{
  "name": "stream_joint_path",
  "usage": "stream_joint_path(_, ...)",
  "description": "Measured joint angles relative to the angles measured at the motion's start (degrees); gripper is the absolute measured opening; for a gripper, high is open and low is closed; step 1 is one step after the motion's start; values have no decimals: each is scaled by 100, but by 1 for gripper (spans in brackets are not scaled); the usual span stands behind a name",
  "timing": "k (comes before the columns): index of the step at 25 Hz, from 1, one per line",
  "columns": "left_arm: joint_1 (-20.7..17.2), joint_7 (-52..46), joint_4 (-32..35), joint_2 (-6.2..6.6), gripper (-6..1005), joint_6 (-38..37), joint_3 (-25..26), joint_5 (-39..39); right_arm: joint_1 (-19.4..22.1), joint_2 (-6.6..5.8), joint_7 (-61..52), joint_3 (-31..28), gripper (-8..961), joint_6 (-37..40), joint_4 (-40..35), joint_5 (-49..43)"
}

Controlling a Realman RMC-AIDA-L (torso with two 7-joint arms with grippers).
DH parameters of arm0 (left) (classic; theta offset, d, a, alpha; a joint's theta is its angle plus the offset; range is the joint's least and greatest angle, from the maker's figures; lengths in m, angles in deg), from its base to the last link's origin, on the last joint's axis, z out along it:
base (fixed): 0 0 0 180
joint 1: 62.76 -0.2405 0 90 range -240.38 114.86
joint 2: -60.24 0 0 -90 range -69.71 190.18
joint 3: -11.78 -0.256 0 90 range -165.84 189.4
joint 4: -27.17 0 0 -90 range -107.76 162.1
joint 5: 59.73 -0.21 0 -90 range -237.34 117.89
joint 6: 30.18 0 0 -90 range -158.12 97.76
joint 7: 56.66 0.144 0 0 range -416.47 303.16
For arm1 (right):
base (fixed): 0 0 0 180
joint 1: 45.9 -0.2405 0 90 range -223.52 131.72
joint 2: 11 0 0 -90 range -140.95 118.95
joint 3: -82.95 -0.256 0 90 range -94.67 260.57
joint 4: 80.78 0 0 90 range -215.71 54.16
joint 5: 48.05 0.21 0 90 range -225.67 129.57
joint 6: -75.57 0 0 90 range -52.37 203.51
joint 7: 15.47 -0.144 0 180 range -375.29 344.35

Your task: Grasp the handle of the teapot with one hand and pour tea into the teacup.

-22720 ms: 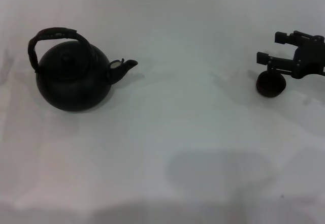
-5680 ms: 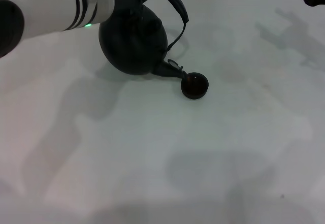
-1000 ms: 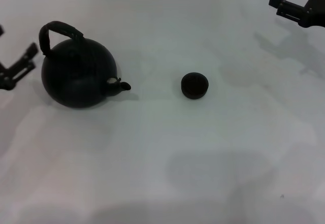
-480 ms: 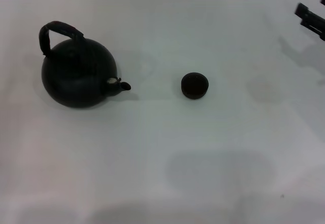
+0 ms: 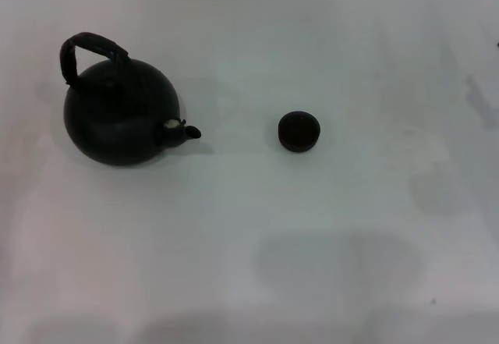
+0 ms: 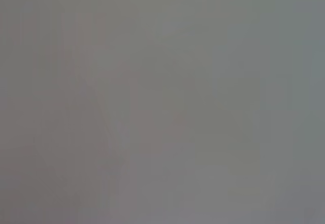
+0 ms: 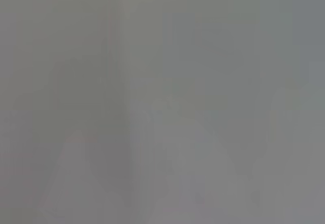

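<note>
Head view of the workspace as I see it from the remote station. The teapot (image 5: 121,118) stands upright on the white table (image 5: 312,266), on the left side, its short spout (image 5: 187,131) aimed toward the teacup (image 5: 299,131). The handle (image 5: 87,48) arches over the lid, leaning toward the far left, with nothing holding it. The cup sits upright near the middle of the table, well apart from the spout. Neither the left gripper nor the right gripper appears in any view, so I cannot tell how their fingers stand; both wrist views show only blank grey. I cannot tell whether the cup holds tea. I judge that the pot is set down, and whether pouring is done is not shown.
</note>
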Motion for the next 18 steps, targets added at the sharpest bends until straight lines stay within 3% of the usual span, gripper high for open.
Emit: stream_joint_path(18, 636, 862, -1175, -52, 833, 382, 41, 138, 171, -32, 60, -278, 840, 304, -205, 23)
